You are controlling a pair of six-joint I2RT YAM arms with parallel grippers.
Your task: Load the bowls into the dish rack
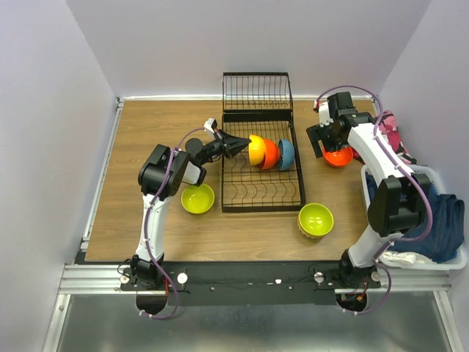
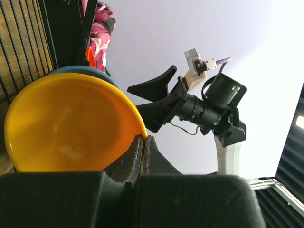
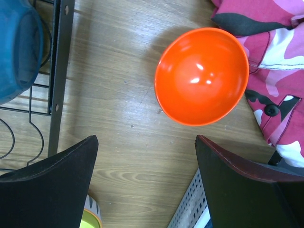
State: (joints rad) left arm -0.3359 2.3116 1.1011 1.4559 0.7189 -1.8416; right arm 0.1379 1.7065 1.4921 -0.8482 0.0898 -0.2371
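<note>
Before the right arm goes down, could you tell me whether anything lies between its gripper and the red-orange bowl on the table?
Nothing visible does. The right gripper hangs open above the red-orange bowl, which sits upright on the bare table. The pink cloth lies beside the bowl's rim, not over it.

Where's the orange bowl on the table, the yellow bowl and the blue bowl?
orange bowl (image 3: pixel 202 76): right wrist view, on its shiny inside.
yellow bowl (image 2: pixel 66 126): left wrist view, on its inside.
blue bowl (image 3: pixel 16 47): right wrist view, on its rounded side.
</note>
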